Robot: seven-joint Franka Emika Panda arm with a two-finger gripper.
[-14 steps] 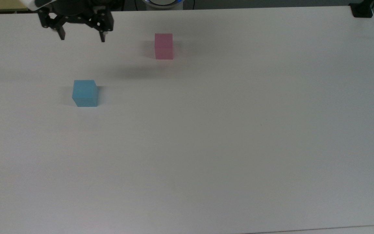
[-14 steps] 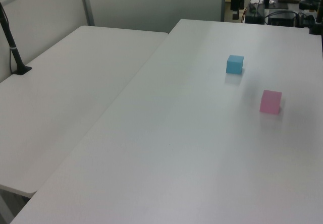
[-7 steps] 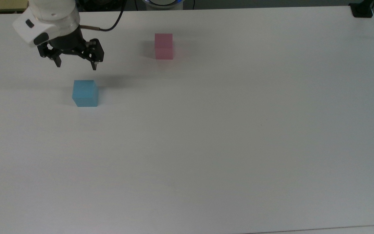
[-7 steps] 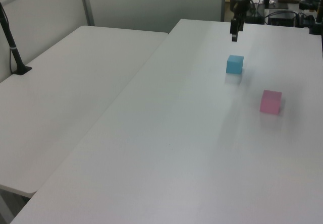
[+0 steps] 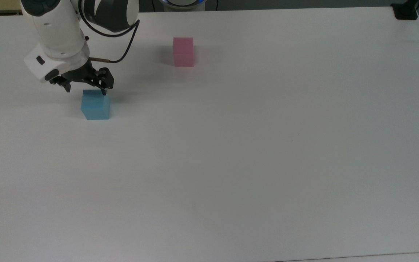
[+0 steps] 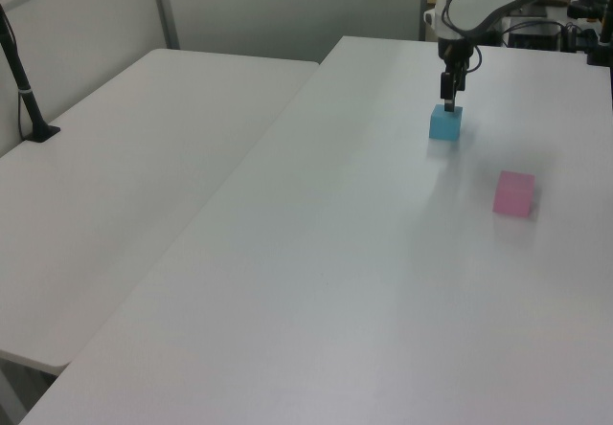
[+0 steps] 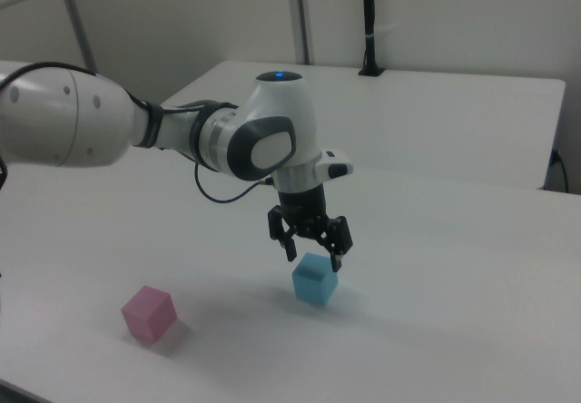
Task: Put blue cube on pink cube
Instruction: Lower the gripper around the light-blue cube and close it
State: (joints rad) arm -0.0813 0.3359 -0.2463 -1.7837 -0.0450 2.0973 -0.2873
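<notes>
Small light sky-blue matte cube (image 5: 95, 104) sits flat on the white table (image 5: 253, 153), toward the far-left corner in the top view, set in from both edges. Small pale pink matte cube (image 5: 183, 51) rests well apart from it, nearer the far edge, toward the top view's right.

Black two-finger gripper (image 5: 85, 89) on the white arm (image 5: 58, 34) hovers just above the blue cube's top face. Jaws spread wide, wider than the cube, nothing between them. In the right view the fingertips straddle the cube's upper edges but have not dropped to its sides.

Handling estimate: cube looks light and rigid, matte faces likely give decent friction; plain flat sides suit a pinch on two opposite vertical faces, around mid-height. Risk: the near fingertip appears close to the cube's top corner, so a slightly off-centre descent could nudge or tip it.

Change versus half a second earlier: gripper was farther toward the table's far edge and higher; it has since come down over the cube. Both cubes unmoved. Jaw spread looks unchanged.
</notes>
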